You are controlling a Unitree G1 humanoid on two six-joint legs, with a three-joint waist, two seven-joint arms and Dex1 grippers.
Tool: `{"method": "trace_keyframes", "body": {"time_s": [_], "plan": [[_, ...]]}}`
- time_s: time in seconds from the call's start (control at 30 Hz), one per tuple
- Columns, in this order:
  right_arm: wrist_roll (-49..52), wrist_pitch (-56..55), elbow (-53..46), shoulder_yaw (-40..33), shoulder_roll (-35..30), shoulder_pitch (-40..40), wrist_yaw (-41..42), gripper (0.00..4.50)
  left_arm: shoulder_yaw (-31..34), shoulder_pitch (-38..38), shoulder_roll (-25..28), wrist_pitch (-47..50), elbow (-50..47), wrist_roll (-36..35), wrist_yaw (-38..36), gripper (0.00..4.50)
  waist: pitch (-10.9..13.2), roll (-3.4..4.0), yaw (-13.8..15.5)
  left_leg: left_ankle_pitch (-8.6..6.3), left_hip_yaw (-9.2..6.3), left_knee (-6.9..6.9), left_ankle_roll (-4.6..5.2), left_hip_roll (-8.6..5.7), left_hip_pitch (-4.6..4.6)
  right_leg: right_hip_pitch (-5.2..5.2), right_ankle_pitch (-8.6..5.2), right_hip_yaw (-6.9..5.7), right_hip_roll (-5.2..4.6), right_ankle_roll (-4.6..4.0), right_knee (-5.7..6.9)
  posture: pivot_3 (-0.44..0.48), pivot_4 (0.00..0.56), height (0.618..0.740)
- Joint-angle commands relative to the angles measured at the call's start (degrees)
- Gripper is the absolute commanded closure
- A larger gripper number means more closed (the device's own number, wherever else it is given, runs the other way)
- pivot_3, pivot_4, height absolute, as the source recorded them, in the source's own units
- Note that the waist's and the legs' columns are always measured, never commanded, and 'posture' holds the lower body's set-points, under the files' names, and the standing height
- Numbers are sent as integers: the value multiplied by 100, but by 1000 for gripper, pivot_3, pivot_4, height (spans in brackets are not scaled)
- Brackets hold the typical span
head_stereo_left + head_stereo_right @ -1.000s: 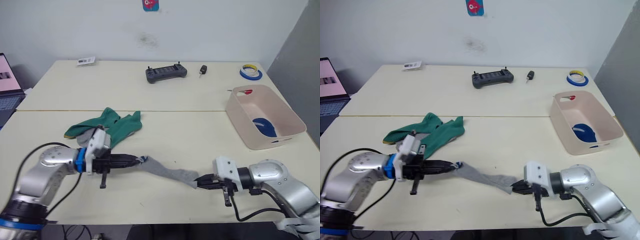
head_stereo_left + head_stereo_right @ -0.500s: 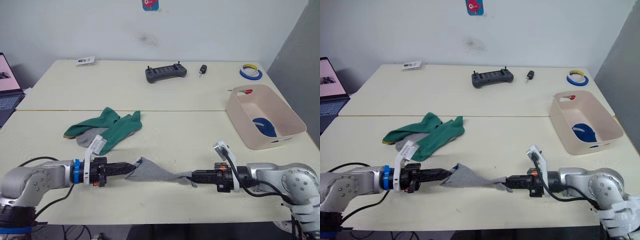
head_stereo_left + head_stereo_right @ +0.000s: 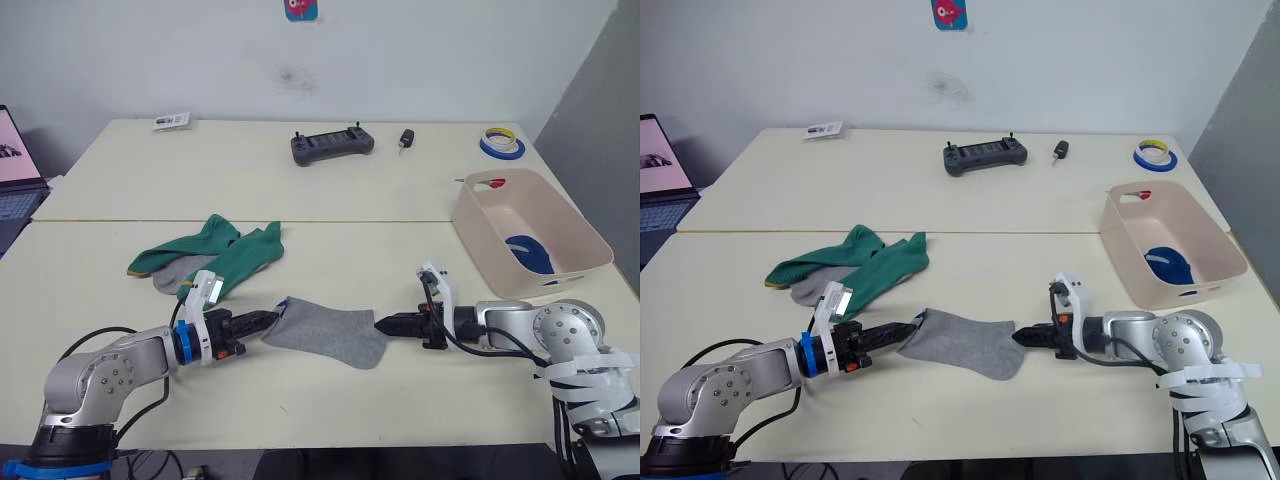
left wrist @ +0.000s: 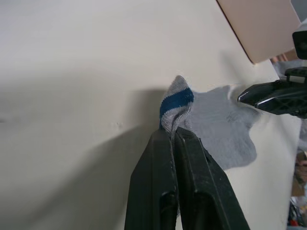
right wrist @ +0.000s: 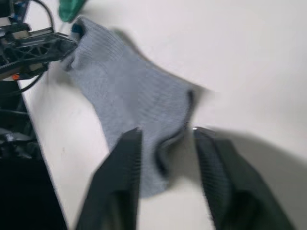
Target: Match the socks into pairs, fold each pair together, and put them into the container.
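A grey sock (image 3: 325,332) with a blue cuff stripe (image 4: 176,98) lies flat on the table near the front edge. My left gripper (image 3: 270,318) is shut on its cuff end. My right gripper (image 3: 383,324) is at the sock's toe end, its fingers (image 5: 125,158) apart and straddling the toe edge. Two green socks (image 3: 218,252) lie further back on the left, with another grey sock (image 3: 176,272) partly under them. The pale pink container (image 3: 570,238) stands at the right with a dark blue sock (image 3: 527,253) inside.
At the table's far side lie a black controller (image 3: 332,146), a key fob (image 3: 406,139), a tape roll (image 3: 500,143) and a small card (image 3: 172,122). A laptop (image 3: 15,170) sits past the left edge. A seam (image 3: 300,221) crosses the table's middle.
The grey sock, stretched and lifted between both grippers, now lies flat on the table. My right gripper has opened and let go of the toe end. My left gripper keeps hold of the cuff.
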Motion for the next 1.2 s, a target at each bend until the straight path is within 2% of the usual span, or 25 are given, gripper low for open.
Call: {"method": "trace_keyframes", "body": {"time_s": [0.03, 0.07, 0.2, 0.37, 0.53, 0.6, 0.67, 0.77, 0.9, 0.93, 1.07, 1.2], "plan": [[-591, -572, -442, -86, -381, -16, 676, 1324, 176, -50, -90, -161, -68, 115, 119, 4500, 0, 1, 2, 0, 1, 0, 0, -1, -1, -1, 0, 1, 0, 0, 0, 0, 150, 740], [-731, -725, -600, -63, -486, 59, 884, 950, 180, -53, -113, -167, -71, 126, 135, 4500, 0, 0, 3, 0, 3, 0, 0, -1, -1, -2, 0, 2, 0, 0, 0, 0, 150, 740], [-1605, -1427, -1397, 304, -858, 592, 1274, 950, 176, -20, -157, -131, -116, 162, 144, 4500, 0, 0, 6, 0, 0, -2, 0, 2, -1, -1, 0, -1, 1, 0, -3, 0, 150, 740], [-2209, -1818, -1923, 498, -449, 1112, 979, 950, 164, -18, -191, -109, -137, 200, 136, 4500, -1, -1, -8, 1, 1, -3, -2, 2, 1, -2, 0, 4, 1, 1, 0, 0, 150, 740], [-2605, -1914, -2001, 713, 150, 1383, 693, 950, 136, -19, -214, -115, -147, 229, 126, 4500, -1, -1, 3, 2, 1, -3, -5, 1, 1, -1, 0, 3, 0, 1, 0, 0, 150, 740], [-2705, -1908, -2034, 761, 305, 1424, 642, 1332, 123, -22, -212, -151, -146, 259, 99, 4500, -1, -1, 2, 3, 1, -3, -7, 1, 1, -1, 0, 2, 0, 1, -1, 0, 150, 740], [-2829, -1931, -2078, 826, 382, 1449, 660, 1917, 117, -14, -214, -259, -154, 327, 58, 4500, -1, -1, 0, 3, 2, -3, -7, 1, 2, -1, 0, 5, 0, 1, -1, 0, 150, 740], [-3016, -2012, -2140, 957, 425, 1451, 726, 2970, 235, -8, -289, -291, -145, 285, 97, 4500, -1, -1, 3, 3, 1, -3, -7, 0, 2, -1, 0, 3, 0, 1, -1, 0, 150, 740], [-3227, -2136, -2204, 1128, 427, 1447, 875, 4483, 195, 152, -190, -652, -223, 580, -82, 4500, -1, -1, 1, 2, 1, -3, -5, 0, 2, -2, 0, 2, -1, 1, -1, 0, 150, 740], [-3249, -2154, -2219, 1157, 425, 1447, 922, 4483, 180, 201, -125, -711, -226, 655, -138, 4500, -1, -1, -10, 2, 1, -4, -6, 0, 3, -2, 0, 3, 0, 1, -1, 0, 150, 740], [-3238, -2143, -2374, 1231, 304, 1457, 1225, 4500, 336, 446, 248, -1201, -293, 996, -514, 3559, -1, -1, -3, 2, 1, -6, -5, 1, 2, -4, 0, 4, 0, 1, -2, 0, 150, 740], [-3207, -2132, -2472, 1285, 152, 1470, 1553, 4500, 556, 803, 825, -1717, -294, 1274, -1168, 2258, 0, -1, -5, 1, 1, -8, -4, 1, 2, -4, 0, 3, 0, 0, -4, 0, 150, 740]]}}
